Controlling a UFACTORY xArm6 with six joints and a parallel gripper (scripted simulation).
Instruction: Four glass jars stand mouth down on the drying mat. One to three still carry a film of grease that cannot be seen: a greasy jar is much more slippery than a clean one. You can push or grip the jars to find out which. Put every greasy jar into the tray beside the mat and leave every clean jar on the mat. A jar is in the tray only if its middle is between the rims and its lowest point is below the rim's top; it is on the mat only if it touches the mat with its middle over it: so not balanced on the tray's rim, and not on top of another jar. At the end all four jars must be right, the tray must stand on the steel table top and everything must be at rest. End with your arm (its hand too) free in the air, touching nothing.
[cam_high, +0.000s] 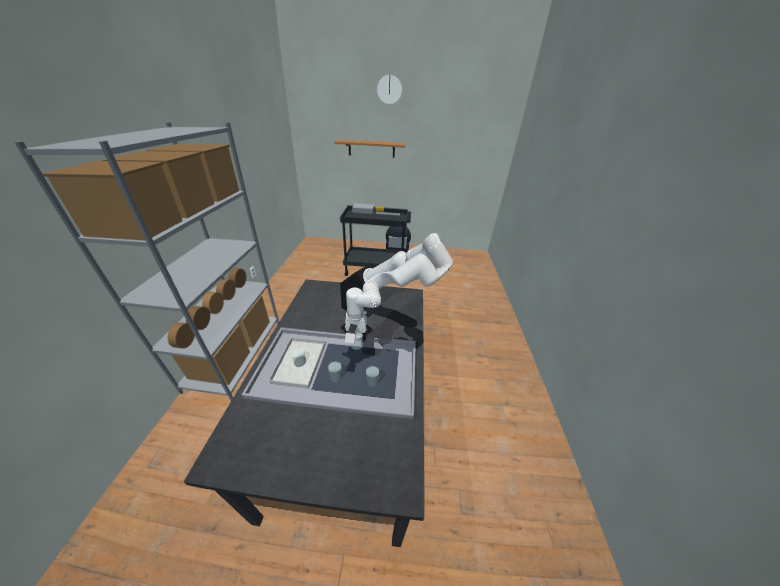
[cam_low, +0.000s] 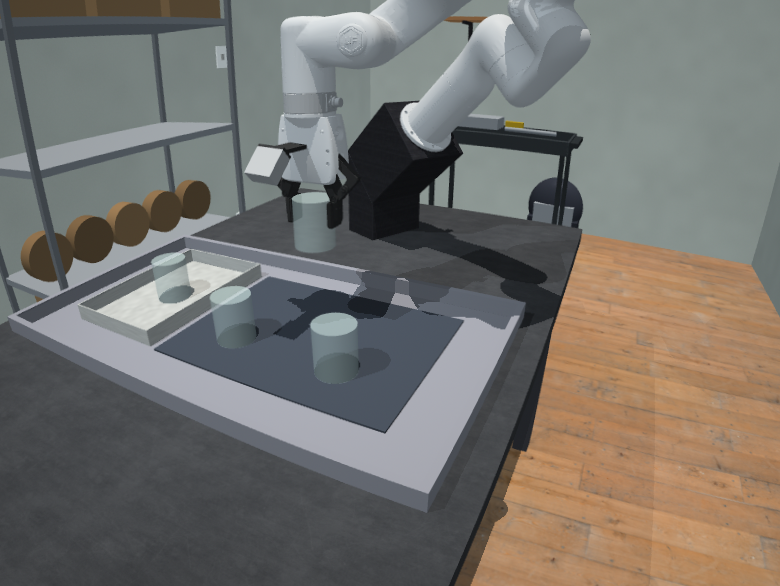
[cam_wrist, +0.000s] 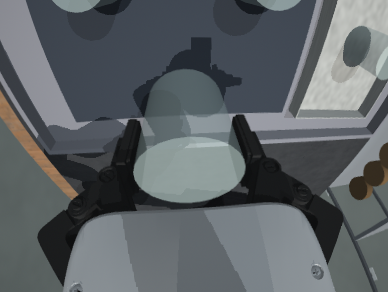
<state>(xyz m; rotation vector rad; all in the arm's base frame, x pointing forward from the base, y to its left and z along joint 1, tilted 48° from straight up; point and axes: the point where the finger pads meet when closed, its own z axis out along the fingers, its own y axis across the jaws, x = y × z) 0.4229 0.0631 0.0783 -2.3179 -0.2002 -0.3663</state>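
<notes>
My gripper (cam_low: 314, 214) (cam_wrist: 187, 131) is shut on a pale glass jar (cam_low: 314, 229) (cam_wrist: 189, 170) and holds it upright in the air, above the back edge of the steel table top. Two other jars stand on the dark drying mat (cam_high: 356, 387) (cam_low: 390, 403) (cam_wrist: 255, 85): a left jar (cam_high: 334, 371) (cam_low: 233, 318) and a right jar (cam_high: 372, 376) (cam_low: 334, 349). A fourth jar (cam_high: 298, 357) (cam_low: 170, 278) (cam_wrist: 357, 46) stands inside the pale tray (cam_high: 290, 383) (cam_low: 119, 330) (cam_wrist: 330, 114), to the left of the mat in the top and exterior views.
The steel table top (cam_high: 327, 401) (cam_low: 283, 419) has a raised rim and lies on a dark table (cam_high: 327, 447) (cam_low: 189, 478). The arm's black base (cam_low: 390, 182) stands behind it. A shelf rack (cam_high: 189, 270) (cam_low: 113, 144) with boxes and round wooden items stands at the left.
</notes>
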